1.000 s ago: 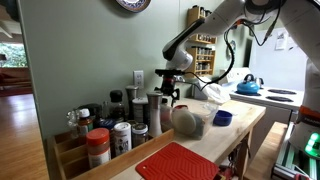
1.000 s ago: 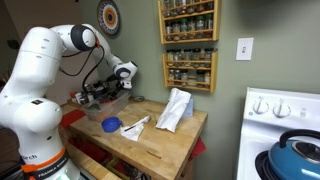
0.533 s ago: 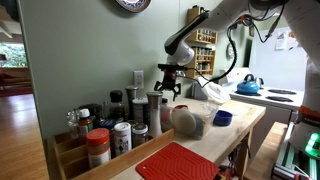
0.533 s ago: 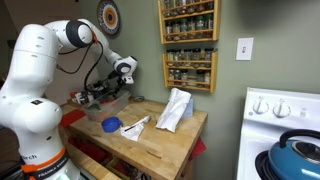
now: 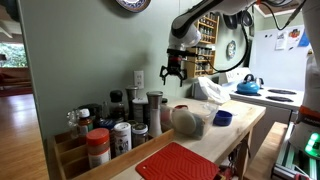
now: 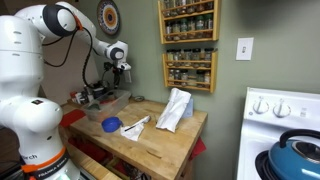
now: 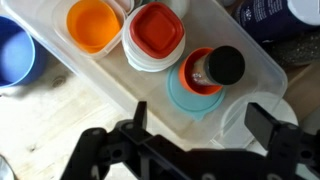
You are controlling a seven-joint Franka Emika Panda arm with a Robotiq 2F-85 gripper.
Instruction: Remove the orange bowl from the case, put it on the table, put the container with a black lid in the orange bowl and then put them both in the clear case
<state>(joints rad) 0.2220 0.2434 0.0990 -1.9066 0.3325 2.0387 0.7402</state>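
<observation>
"Hand [image 7: 200,135] first: what are your fingers doing?"

"Spread wide apart, with nothing between them. In both exterior views my hand [image 5: 172,70] [image 6: 118,68] hangs well above the surface [image 7: 60,125], touching nothing."

"Take me across your wrist view, left to right."

"Far left, outside the case and on the wood, is a blue bowl [image 7: 14,55]. Next comes the clear case [image 7: 250,40], whose long axis slants from upper left down to lower right. At its left end sits the orange bowl [image 7: 93,24], open side up. Just beside that is a red-lidded tub [image 7: 155,30]. Further right the black-lidded container [image 7: 225,65] stands upright on a teal disc [image 7: 185,95], with a reddish rim round its foot. I cannot tell what that rim belongs to."

"So which way does the bowl lie from you?"

"Off to the left and further away. My fingers straddle the case's right half, so the black-lidded container lies closer to my centre line than the bowl does. As I judge it, I must shift left along the case before I drop. The bowl is round, so no axis dictates my wrist angle. What matters is getting one finger inside its rim without knocking the tub next to it."
</observation>
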